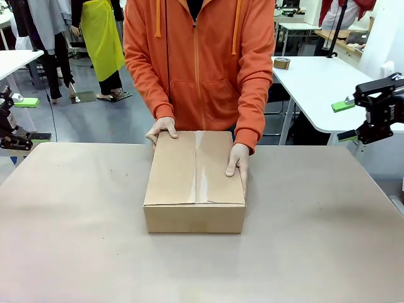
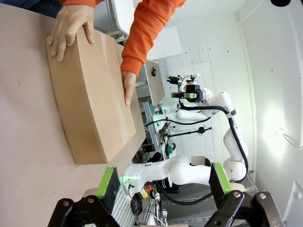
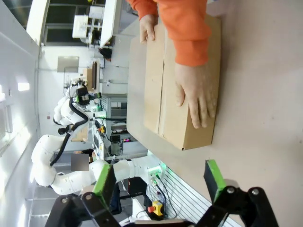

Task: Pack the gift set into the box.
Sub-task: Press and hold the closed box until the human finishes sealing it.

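1. At the far left, our left gripper (image 1: 35,118) hangs off the table's (image 1: 76,265) edge with its jaws spread and nothing between the green pads. The left wrist view agrees, and it looks across at the box from well apart.
2. Next comes the person's hand on the far corner (image 1: 163,128). It lies flat on the lid at the far-left corner of the box (image 1: 189,189), with the fingers curled over the edge.
3. The box sits mid-table, a little towards the person's side. Its top flaps are folded shut and meet along a centre seam. A glossy strip runs along that seam (tape, we think, though we cannot be sure). We judge that the gift set lies under those flaps, because the lid covers whatever is inside.
4. The person's hand on the side edge (image 1: 238,161) presses down on the right flap near its outer edge.
5. At the far right, our right gripper (image 1: 345,120) waits beyond the table's side, jaws released and empty, well apart from the box.
6. We judge the step in hand to be the closing. The packing looks all but done, and the person is holding the lid down.
7. As for the next move, we think both arms should keep clear until the hands lift. If we have to shift the box, it looks too broad for one open jaw. Both arms would then need to press on opposite sides together.
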`<state>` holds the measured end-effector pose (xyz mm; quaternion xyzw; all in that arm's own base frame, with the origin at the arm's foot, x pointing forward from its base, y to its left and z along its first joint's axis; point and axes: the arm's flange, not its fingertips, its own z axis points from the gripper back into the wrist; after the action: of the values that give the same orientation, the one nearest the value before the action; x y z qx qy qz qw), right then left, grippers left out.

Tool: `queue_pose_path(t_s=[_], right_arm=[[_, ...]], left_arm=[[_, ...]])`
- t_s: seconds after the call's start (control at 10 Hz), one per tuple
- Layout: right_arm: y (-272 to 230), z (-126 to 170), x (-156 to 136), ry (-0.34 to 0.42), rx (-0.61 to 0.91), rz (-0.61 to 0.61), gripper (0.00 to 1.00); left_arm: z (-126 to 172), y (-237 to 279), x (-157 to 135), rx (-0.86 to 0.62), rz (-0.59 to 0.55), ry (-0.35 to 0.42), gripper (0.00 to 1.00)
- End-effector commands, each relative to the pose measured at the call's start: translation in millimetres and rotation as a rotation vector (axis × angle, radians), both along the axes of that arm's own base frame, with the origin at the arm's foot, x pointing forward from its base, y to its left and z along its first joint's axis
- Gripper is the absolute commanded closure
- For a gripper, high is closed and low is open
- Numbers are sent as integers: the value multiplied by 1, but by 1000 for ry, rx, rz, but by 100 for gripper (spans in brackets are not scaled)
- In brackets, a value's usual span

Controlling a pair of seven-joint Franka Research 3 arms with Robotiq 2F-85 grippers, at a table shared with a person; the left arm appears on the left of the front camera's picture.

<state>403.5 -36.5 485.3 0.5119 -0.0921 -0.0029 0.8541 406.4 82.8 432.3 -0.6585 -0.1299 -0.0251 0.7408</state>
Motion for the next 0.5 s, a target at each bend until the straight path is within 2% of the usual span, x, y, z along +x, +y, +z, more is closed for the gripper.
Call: queue_pose_path(t_s=[0.0, 0.1, 0.2, 0.3, 0.4], right_arm=[[42, 14, 38, -39, -142, 174, 0], [76, 17, 57, -29, -221, 298, 0], [88, 18, 63, -50, -219, 333, 0], [84, 15, 62, -99, -193, 325, 0], [90, 14, 44, -23, -175, 264, 0]], left_arm=[[14, -40, 20, 77, -182, -96, 0], [24, -85, 37, 163, -308, -143, 0], [28, -101, 44, 152, -338, -178, 0], [15, -50, 16, 80, -166, -61, 0], [15, -50, 16, 80, -166, -61, 0]])
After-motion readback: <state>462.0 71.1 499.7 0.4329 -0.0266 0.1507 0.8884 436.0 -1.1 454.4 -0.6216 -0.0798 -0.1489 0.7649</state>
